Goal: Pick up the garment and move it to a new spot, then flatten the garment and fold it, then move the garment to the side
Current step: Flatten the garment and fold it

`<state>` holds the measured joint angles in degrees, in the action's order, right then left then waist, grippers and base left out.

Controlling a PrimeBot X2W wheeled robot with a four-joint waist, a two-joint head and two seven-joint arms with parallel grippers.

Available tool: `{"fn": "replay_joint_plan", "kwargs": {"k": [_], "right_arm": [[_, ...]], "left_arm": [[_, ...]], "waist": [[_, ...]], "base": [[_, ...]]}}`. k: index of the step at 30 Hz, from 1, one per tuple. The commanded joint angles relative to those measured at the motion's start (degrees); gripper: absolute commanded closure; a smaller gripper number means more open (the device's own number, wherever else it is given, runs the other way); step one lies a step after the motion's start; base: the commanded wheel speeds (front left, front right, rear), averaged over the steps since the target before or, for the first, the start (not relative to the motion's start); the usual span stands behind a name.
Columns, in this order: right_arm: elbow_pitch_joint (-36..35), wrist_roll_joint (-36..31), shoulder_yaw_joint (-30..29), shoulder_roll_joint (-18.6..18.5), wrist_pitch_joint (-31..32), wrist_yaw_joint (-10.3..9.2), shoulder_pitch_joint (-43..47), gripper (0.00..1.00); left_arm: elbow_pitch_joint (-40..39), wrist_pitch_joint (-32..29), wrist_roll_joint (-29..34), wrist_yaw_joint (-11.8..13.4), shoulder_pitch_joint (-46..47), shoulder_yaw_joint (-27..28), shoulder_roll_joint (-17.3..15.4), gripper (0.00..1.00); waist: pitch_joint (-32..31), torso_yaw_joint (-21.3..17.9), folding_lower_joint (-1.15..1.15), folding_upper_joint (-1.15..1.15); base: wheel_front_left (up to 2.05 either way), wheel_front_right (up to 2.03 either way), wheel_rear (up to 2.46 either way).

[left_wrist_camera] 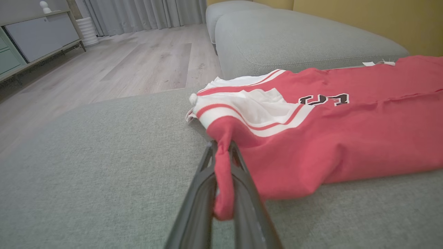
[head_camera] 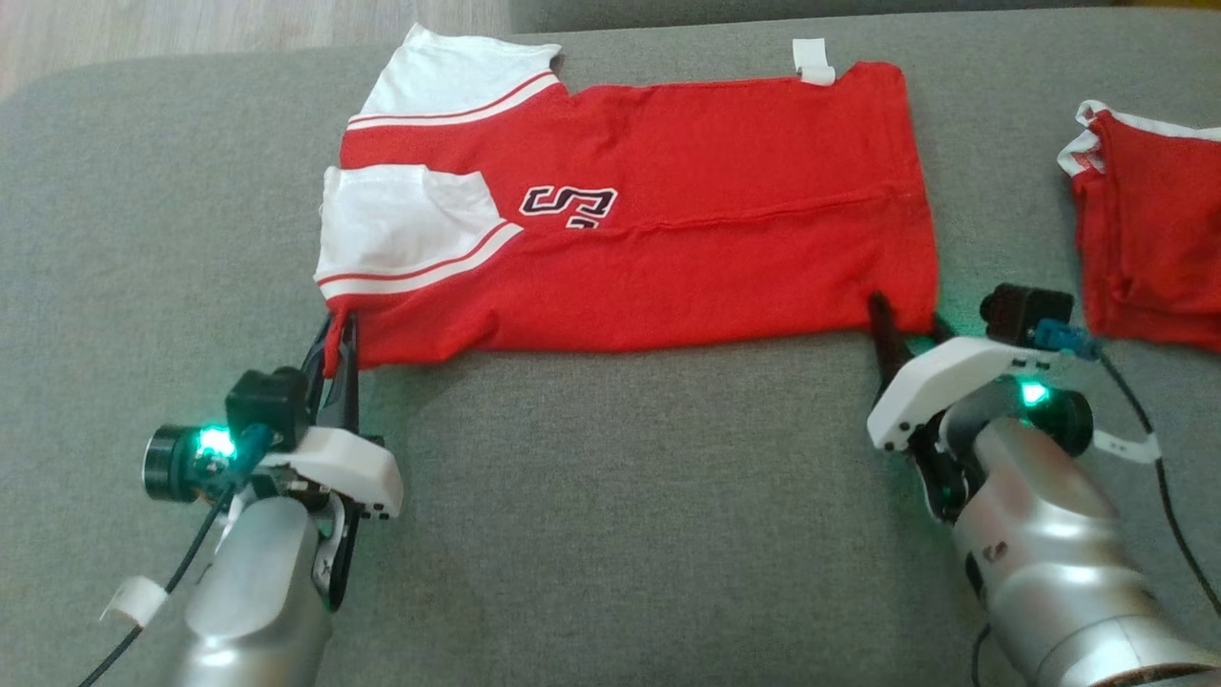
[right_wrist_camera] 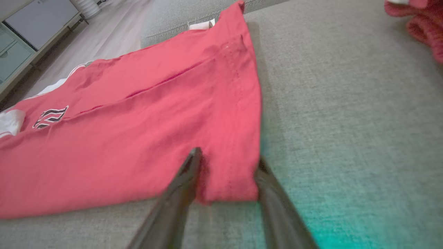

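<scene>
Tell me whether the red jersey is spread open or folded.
Folded lengthwise: the jersey has a layer edge running across its middle, cutting off the lettering, and one white sleeve lies on top.

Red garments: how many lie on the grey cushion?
2. The jersey lies spread at the centre; a second garment lies folded at the right edge, partly cut off. More may lie out of frame.

Only readable bit: a dark, white-outlined character on the red-and-white fabric jersey, just beside its white sleeve. Looks like an S, partly tucked under a fold.
</scene>
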<state>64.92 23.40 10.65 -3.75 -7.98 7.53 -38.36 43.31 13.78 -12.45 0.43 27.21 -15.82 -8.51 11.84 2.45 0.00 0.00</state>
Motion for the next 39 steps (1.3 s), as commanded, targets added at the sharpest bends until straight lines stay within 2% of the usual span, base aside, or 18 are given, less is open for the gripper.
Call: {"fn": "replay_joint_plan", "kwargs": {"k": [1,7,14,22,32,39], "right_arm": [[0.8,0.1,2.6,0.9,-1.9,-0.04,-0.6,1.0],[3.9,-3.3,3.3,0.9,-5.9,-0.04,-2.0,1.0],[4.0,-7.4,2.3,0.9,-6.9,-0.04,0.6,1.0],[1.1,-8.4,1.0,0.9,-7.0,-0.04,7.5,1.0],[-2.5,-7.0,0.2,0.5,-5.5,-0.04,15.7,1.0],[-8.0,-6.1,-2.0,0.5,-3.8,-0.04,22.3,1.0]], "left_arm": [[-0.9,0.9,-0.1,-0.1,1.9,1.4,-1.9,1.0],[-0.2,1.0,-0.8,0.1,0.6,1.8,-2.4,1.0],[0.8,1.1,-2.0,0.5,-3.0,2.4,-2.7,1.0],[-0.2,1.2,-2.9,0.7,-9.3,2.2,-2.6,1.0],[-4.9,0.1,-3.4,0.1,-18.3,0.3,-2.8,1.0],[-10.7,-1.5,-4.1,1.1,-24.0,-0.1,-3.3,1.0]], "waist": [[-0.3,-0.2,0.0,0.0],[-1.9,-1.2,0.0,0.0],[-6.6,-2.4,0.0,0.0],[-12.5,-2.9,0.0,0.0],[-16.0,-3.2,0.0,0.0],[-16.8,-4.4,0.0,0.0]], "base": [[0.0,0.0,0.0],[0.0,0.0,0.0],[0.0,0.0,0.0],[0.0,0.0,0.0],[0.0,0.0,0.0],[0.0,0.0,0.0]]}}
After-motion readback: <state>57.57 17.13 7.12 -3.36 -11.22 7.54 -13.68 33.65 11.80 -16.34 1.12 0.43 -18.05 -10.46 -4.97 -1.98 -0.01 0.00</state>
